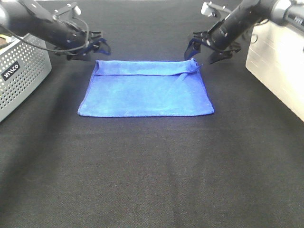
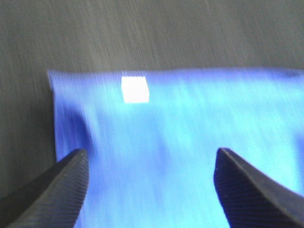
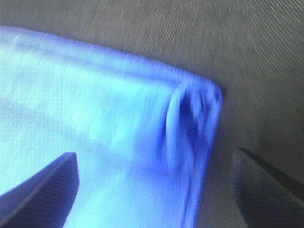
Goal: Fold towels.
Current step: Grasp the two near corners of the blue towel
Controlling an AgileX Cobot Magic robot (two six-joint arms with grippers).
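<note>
A royal-blue towel lies folded on the black table, with its folded-over edge running along the far side. My left gripper is open just beyond the towel's far left corner. In the left wrist view the open gripper frames the towel and its small white tag. My right gripper is open just above the far right corner. In the right wrist view the open gripper frames the towel, whose corner is bunched. Both grippers are empty.
A grey perforated basket stands at the left edge. A white box stands at the right edge. The black tablecloth stretches in front of the towel.
</note>
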